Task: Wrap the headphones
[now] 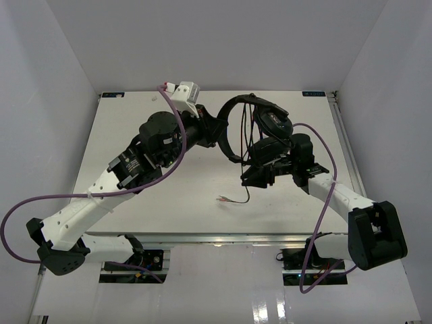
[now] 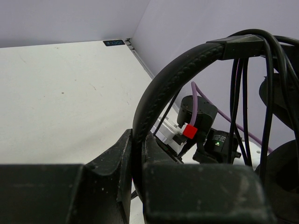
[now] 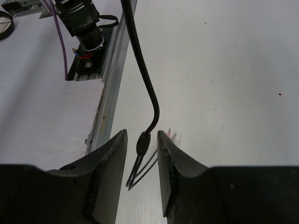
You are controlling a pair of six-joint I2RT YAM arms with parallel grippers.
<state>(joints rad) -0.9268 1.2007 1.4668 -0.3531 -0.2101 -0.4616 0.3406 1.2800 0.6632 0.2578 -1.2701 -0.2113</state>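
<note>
White link shells and black joint housings on the left arm [image 1: 94,206] and right arm [image 1: 344,196]. One thick purple cable [image 1: 67,196] runs along each. White camera block [image 1: 187,90] on the left wrist. Matte black wedge fingers, faintly speckled, on the left gripper [image 2: 138,144] and right gripper [image 3: 141,140].

Lab test cell: white table [image 1: 202,179] enclosed by plain walls [image 1: 223,40].
</note>
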